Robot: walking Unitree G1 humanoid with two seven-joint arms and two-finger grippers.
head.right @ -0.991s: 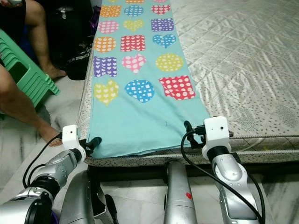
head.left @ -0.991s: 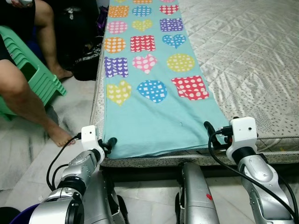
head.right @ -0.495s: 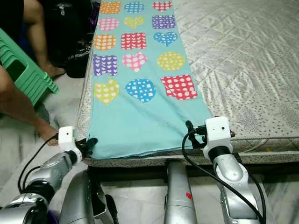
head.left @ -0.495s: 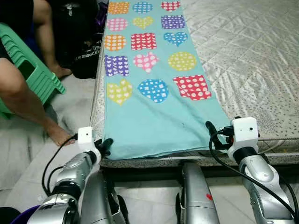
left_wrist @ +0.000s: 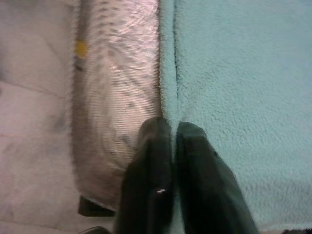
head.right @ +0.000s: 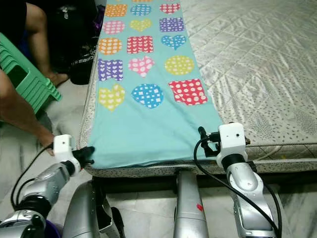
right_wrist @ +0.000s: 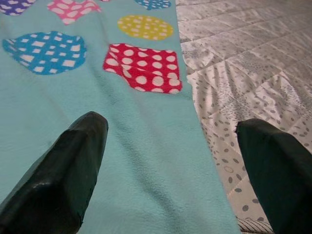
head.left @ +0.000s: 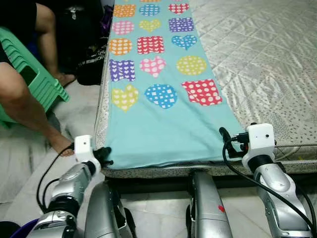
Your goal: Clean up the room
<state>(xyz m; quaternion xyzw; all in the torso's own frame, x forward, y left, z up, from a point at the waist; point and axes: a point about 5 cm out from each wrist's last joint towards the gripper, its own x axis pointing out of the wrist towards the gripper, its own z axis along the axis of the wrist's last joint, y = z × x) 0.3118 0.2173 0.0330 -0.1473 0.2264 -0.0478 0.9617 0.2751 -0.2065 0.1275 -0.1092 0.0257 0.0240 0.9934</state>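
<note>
The left gripper (left_wrist: 173,141) has its fingers pressed together on the near left corner of the blanket (head.left: 163,124), at the mattress (head.left: 267,59) edge. The right gripper (right_wrist: 170,161) sits at the near right corner, fingers wide apart, one over the blanket, the other over the mattress. Ahead of both, the blanket lies flat along the mattress. Left of the left gripper, a person's leg (head.left: 27,106) and a green stool (head.left: 42,84).

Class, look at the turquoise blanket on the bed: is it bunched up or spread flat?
Spread flat. The turquoise blanket lies flat along the mattress, its nearer patterned shapes slightly wrinkled, near edge straight at the bed's end.
</note>
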